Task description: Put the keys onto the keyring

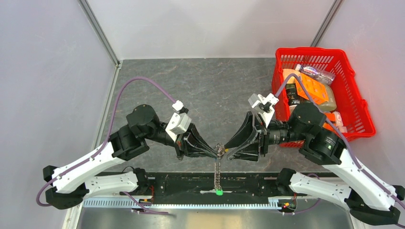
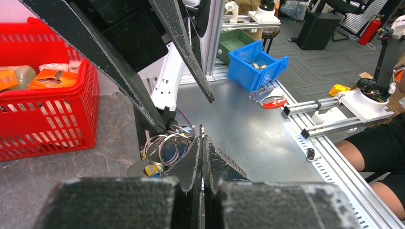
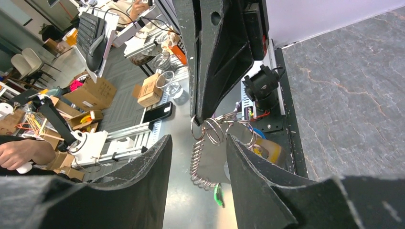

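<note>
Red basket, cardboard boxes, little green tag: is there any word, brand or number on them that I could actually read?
No text can be read in any view.
Orange packet in the red basket: printed, but too blurred to read.
Cardboard boxes on the floor beyond the table: no legible marking.
Green tag: too small to tell.

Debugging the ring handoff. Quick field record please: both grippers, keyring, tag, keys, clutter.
left gripper: shut, pinching the keyring
right gripper: open, tips at the rings, gripping nothing
keyring: held up between the two arms, chain hanging down
green tag: at the chain's lower end
keys: coloured caps glimpsed under the rings; cannot tell if threaded
red basket: far right, holds packets
</note>
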{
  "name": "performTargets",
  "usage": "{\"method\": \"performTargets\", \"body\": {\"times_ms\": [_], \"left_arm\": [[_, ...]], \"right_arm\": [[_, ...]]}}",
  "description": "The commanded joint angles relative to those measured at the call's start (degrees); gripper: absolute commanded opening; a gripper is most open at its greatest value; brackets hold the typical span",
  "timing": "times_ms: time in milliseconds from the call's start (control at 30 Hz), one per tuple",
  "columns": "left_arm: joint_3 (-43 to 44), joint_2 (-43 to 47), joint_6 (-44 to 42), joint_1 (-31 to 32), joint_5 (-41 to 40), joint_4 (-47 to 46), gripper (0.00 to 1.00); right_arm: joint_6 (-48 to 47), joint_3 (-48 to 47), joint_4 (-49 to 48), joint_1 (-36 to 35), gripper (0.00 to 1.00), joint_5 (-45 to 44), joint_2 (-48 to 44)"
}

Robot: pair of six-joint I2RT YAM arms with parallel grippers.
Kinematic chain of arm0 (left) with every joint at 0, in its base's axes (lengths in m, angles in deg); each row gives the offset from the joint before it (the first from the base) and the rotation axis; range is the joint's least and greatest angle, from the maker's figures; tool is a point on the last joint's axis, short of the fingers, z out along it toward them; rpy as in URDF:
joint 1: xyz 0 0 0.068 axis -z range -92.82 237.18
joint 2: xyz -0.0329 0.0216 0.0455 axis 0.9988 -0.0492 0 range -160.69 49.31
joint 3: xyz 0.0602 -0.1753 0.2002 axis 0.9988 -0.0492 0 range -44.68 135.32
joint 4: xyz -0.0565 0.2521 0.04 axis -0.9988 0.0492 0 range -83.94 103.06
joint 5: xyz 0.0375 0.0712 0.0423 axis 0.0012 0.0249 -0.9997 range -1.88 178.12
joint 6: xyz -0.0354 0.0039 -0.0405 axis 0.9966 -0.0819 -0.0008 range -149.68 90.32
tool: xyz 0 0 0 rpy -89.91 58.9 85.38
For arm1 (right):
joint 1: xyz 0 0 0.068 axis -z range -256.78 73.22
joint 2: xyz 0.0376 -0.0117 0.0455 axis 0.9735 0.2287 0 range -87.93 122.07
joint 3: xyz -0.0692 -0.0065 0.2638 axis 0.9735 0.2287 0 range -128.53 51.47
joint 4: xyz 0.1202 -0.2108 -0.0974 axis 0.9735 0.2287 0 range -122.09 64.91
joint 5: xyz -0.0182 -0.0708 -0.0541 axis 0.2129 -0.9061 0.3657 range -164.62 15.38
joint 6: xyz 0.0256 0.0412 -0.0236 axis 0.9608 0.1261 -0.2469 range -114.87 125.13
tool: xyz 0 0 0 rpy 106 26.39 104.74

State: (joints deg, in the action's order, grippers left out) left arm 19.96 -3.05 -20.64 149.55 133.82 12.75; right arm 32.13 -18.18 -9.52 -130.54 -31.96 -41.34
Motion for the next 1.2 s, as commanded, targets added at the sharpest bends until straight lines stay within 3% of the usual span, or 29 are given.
{"method": "performTargets", "body": {"times_ms": [0,1167], "left_arm": [[0.39,1.17,1.86,0.12,1.35,-3.8,0.02],[0.4,0.15,1.99,0.1,-2.47,-4.24,0.02]], "right_arm": [[-2.2,-2.48,2.37,-0.03,0.53,-1.07,-1.6],[2.66,-0.58,-4.12,-0.03,0.5,3.85,-0.89]]}}
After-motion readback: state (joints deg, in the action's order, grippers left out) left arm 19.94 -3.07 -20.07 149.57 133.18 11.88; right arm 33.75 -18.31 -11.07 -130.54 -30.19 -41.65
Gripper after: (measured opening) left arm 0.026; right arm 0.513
